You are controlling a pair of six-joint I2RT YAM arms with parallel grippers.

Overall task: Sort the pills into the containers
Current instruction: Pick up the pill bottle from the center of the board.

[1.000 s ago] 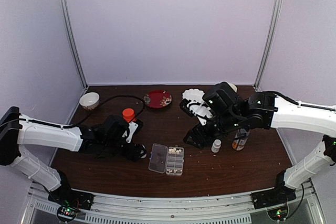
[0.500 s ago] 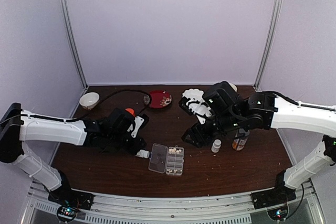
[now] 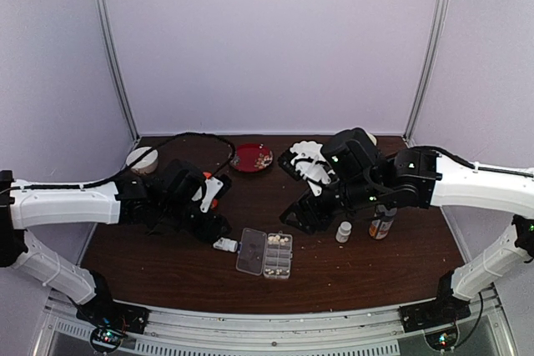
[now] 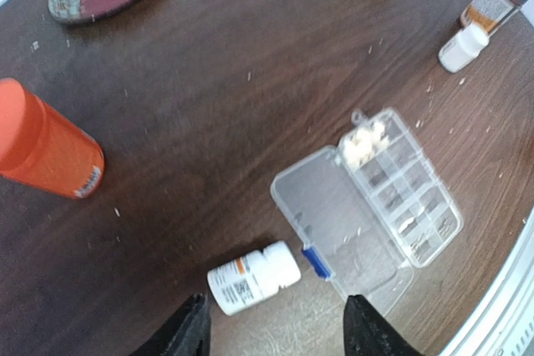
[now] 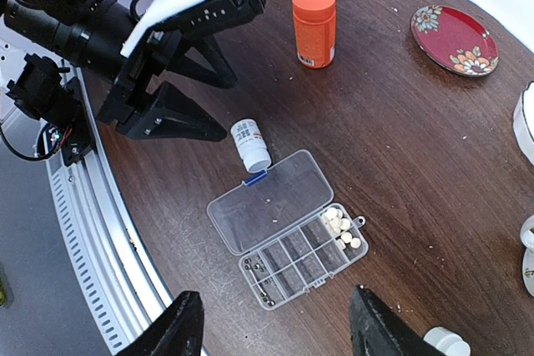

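The clear pill box [image 3: 267, 253] lies with its lid folded flat. Its containers [image 5: 310, 258] form a two-row grid. Whitish pills [image 5: 340, 224] lie in end cells, also seen as pills [image 4: 363, 143] in the left wrist view. A small white bottle [image 4: 253, 277] lies on its side next to the lid's blue latch. My left gripper [image 4: 279, 323] hovers open over that bottle, holding nothing. My right gripper [image 5: 271, 323] hangs open above the pill box [image 5: 288, 231], empty.
An orange bottle [image 5: 314, 27] stands behind the left gripper [image 3: 213, 223]. A red plate [image 3: 252, 157] and a white bowl [image 3: 140, 158] sit at the back. An upright small white bottle [image 3: 343, 232] and an amber bottle [image 3: 380, 224] stand right of the box.
My left gripper has moved up, leaving the small white bottle lying beside the box lid. The right arm has shifted slightly left.
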